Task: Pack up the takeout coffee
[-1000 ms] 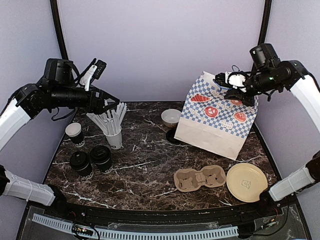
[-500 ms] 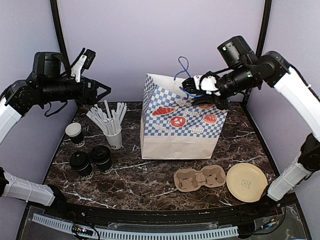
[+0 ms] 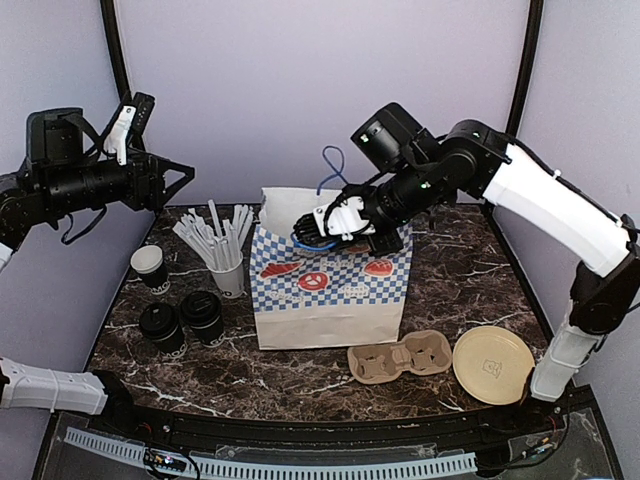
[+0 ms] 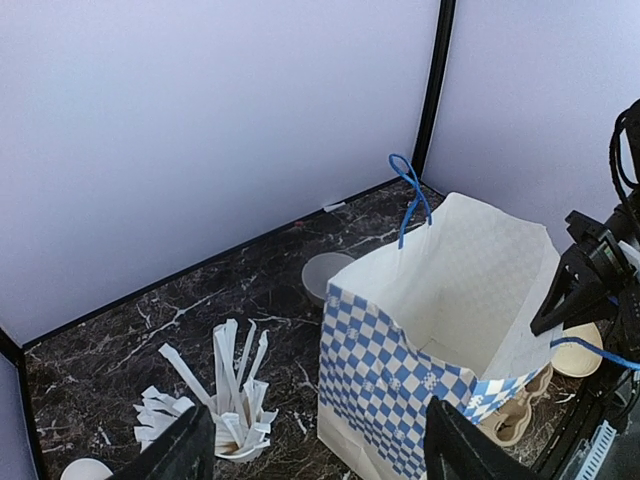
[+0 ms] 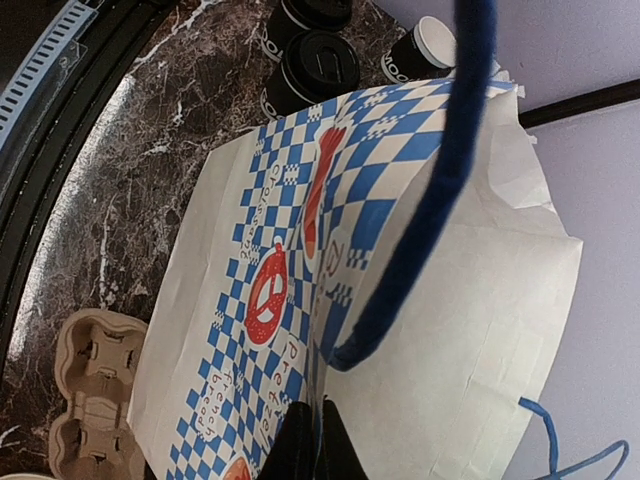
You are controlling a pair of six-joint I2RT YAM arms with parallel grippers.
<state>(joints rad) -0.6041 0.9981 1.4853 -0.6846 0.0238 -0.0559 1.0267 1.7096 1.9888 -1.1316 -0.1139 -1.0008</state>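
Three coffee cups (image 3: 203,316), two lidded, stand by the tabletop's (image 3: 300,372) left edge. The right gripper (image 3: 326,226), outstretched, pinches the paper bag's (image 3: 330,300) rim. The left gripper (image 3: 178,186) is raised, jaws spread.

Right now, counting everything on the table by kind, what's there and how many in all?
Black coffee cups: 3, two lidded and one open
Paper bag: 1
White cup of sticks: 1
White bowl: 1
Cardboard cup carrier: 1
Tan disc: 1
Total: 8
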